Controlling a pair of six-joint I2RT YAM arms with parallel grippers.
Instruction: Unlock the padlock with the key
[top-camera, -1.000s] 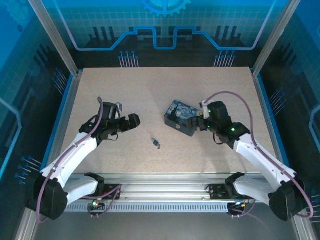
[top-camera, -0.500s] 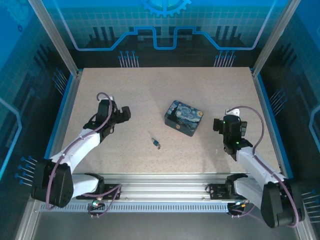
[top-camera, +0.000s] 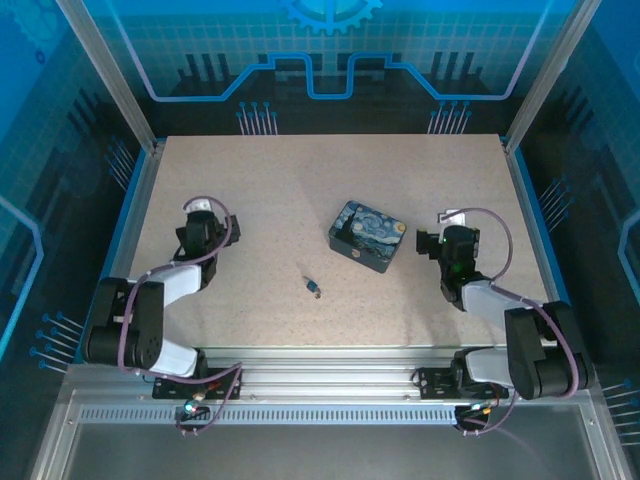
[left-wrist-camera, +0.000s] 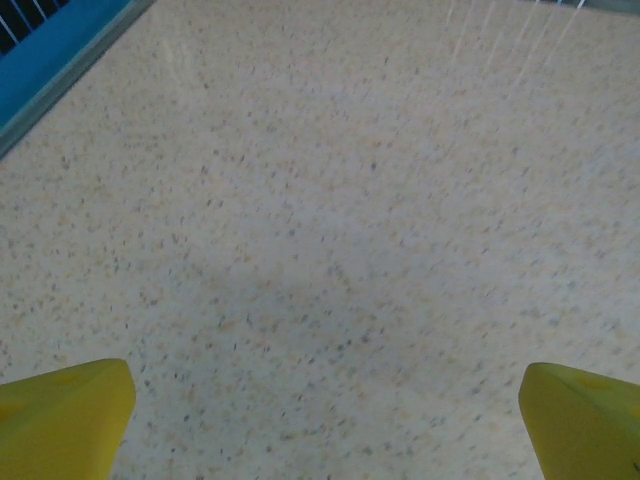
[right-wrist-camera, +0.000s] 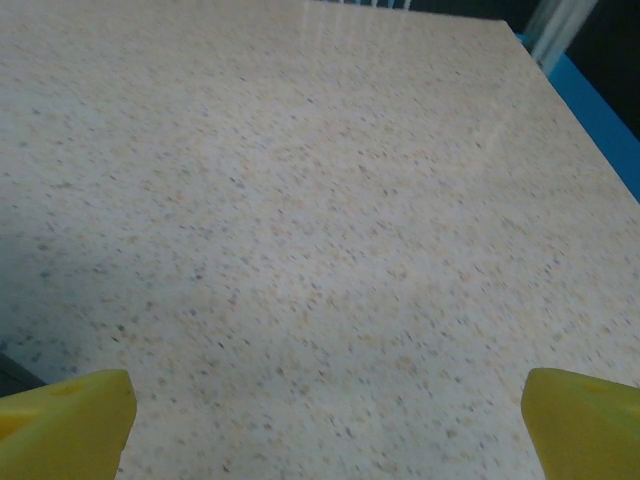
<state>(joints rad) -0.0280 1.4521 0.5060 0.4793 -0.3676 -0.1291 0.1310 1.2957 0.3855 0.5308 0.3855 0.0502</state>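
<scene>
Left fingers (left-wrist-camera: 62, 412): yellow tips wide apart, nothing between them, bare speckled table (left-wrist-camera: 320, 200) below.
Right fingers (right-wrist-camera: 65, 415): also spread wide, holding nothing.
Left gripper (top-camera: 198, 222): at the left side of the table, well apart from the padlock.
Right gripper (top-camera: 448, 238): at the right side, just right of the painted tin (top-camera: 367, 236).
Padlock (top-camera: 315, 289): lying on the table near the middle, between both arms, near-left of the tin.
Key (top-camera: 306, 277): thin dark piece at the padlock's far-left; too small to tell whether it is inserted.
</scene>
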